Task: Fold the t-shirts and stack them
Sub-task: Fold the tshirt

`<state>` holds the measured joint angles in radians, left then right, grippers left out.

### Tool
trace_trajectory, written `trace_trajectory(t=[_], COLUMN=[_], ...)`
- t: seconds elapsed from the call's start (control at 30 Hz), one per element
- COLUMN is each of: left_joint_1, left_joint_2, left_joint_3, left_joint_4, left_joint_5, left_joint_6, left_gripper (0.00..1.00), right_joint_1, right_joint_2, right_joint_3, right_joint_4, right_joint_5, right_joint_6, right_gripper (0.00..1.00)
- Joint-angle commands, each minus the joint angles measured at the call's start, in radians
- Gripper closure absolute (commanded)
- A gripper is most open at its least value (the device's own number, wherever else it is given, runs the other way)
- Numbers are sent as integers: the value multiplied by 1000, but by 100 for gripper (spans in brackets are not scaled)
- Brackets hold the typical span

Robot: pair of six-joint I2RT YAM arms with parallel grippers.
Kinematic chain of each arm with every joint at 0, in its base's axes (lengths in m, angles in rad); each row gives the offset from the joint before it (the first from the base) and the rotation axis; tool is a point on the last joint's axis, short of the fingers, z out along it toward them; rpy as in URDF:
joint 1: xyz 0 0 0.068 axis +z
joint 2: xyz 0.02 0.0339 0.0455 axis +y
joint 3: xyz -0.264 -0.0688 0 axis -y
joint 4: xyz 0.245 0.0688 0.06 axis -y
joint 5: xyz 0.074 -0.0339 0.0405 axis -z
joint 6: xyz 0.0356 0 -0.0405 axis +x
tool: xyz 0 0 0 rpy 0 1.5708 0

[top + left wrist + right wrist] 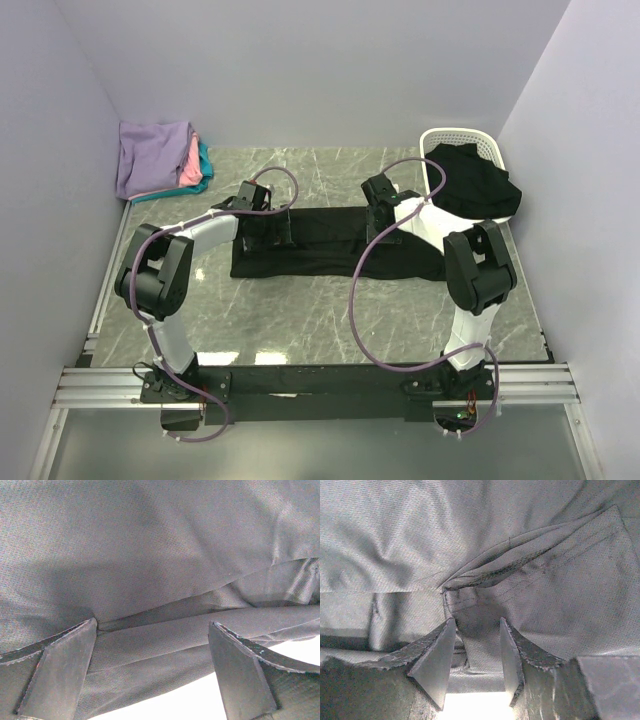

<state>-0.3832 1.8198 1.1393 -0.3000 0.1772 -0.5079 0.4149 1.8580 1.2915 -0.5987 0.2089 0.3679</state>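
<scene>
A black t-shirt (330,250) lies across the middle of the table as a long flat band. My left gripper (284,232) rests on its left part, and the left wrist view shows the gripper (152,625) wide open over layered folds of the black cloth (150,555). My right gripper (384,214) is down on the shirt's right part. In the right wrist view this gripper (476,622) stands partly open, a hemmed fold of cloth (480,645) lying loose between its fingers. Folded lavender, pink and teal t-shirts (160,158) are stacked at the back left.
A white perforated basket (458,138) stands at the back right with more black shirts (478,188) spilling out of it. Walls close in on the left, back and right. A metal rail (320,385) runs along the near edge.
</scene>
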Motion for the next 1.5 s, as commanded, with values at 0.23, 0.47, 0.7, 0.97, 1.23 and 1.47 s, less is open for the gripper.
trace_trajectory(t=[0.23,0.47,0.7,0.97,1.23,1.47], left_joint_1=[-5,-5,-5,-5,-5,4], left_joint_2=[22,22,26,18,7,-50], left_joint_3=[31,27,33,34,33,8], left_joint_4=[-4,-5,-8,-10,-24,-54], left_joint_5=[-19,-25,-27,-31,-64,-275], left_joint_6=[28,29,31,34,37,42], left_gripper=[0,1,1,0,0,1], right_joint_1=[7,7,7,7,1,-33], right_joint_2=[32,41,-31,-88,-10,49], right_joint_3=[42,45,31,68,120,137], right_joint_4=[-10,-13,8,-4,13,5], right_joint_5=[34,37,55,79,106,161], right_joint_6=[2,-1,-1,-3,-21,-15], right_gripper=[53,94,100,100,100,95])
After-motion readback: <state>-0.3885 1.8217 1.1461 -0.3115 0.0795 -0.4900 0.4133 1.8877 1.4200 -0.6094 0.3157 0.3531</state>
